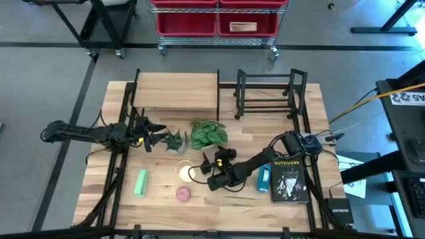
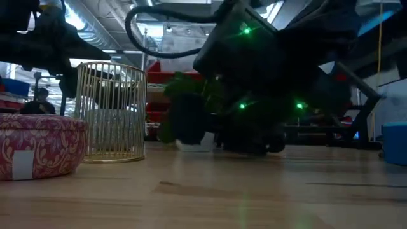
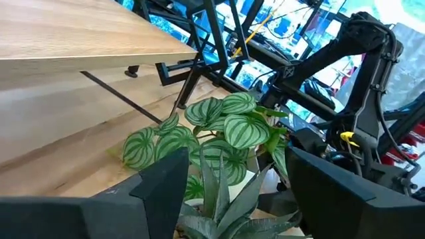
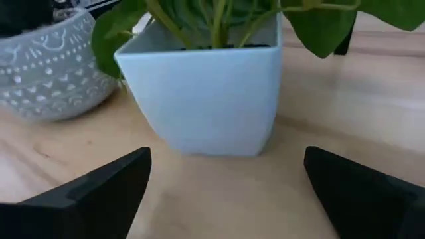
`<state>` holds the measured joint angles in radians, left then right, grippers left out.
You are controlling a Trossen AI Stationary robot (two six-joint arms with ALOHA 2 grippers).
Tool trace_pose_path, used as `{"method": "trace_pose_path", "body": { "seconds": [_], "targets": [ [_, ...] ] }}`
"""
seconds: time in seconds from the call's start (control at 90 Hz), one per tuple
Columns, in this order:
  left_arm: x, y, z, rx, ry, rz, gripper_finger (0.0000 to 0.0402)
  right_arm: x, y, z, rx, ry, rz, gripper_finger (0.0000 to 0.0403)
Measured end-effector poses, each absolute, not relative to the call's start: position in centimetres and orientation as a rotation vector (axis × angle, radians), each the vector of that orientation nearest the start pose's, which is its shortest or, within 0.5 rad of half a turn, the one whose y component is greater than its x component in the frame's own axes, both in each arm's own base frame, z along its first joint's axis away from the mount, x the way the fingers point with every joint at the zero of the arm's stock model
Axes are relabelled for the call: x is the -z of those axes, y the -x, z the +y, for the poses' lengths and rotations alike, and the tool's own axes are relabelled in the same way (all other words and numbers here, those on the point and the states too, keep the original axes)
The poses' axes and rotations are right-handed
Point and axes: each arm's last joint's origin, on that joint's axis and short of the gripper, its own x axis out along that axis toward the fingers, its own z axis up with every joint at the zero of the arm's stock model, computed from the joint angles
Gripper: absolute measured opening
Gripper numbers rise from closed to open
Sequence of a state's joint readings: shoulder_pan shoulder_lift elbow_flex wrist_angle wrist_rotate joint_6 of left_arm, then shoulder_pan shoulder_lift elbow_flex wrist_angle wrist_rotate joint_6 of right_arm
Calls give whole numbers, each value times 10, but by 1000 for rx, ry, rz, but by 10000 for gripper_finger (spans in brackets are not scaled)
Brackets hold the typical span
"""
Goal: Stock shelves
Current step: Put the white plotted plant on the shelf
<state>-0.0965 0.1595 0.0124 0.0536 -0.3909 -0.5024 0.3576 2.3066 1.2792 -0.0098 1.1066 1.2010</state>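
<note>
Reaching with spread fingers, the right gripper (image 4: pixel 226 182) nears the white pot (image 4: pixel 202 93). The left gripper (image 3: pixel 229 182), also spread, straddles the spiky plant (image 3: pixel 222 212). Both could tip over, or the arms could bump.

Both arms are dark, near black, built of slim tubular links and bulkier joint housings. The left arm (image 1: pixel 86 134) trails black cables along its length. The right arm (image 1: pixel 255 166) has a yellow mark on a joint, seen from the left wrist, and loops of black cable. Small green lights glow on its housing in the low view. The fingers (image 4: pixel 99 189) are matte black, flat and wedge-shaped.
</note>
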Motion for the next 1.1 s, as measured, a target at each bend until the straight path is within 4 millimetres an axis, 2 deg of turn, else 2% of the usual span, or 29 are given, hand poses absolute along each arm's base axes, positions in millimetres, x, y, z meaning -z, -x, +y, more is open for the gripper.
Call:
{"method": "trace_pose_path", "body": {
  "seconds": [0.511, 0.767, 1.1],
  "targets": [
    [-160, -105, 0, -293, 465, 25, 236, -52, -408, 100, 1017, -401, 255, 383],
    [-160, -105, 0, -292, 467, 25, 236, -50, -409, 89, 1070, -347, 235, 383],
    [-160, -105, 0, -293, 467, 26, 236, -49, -414, 66, 1080, -279, 324, 383]
  ]
}}
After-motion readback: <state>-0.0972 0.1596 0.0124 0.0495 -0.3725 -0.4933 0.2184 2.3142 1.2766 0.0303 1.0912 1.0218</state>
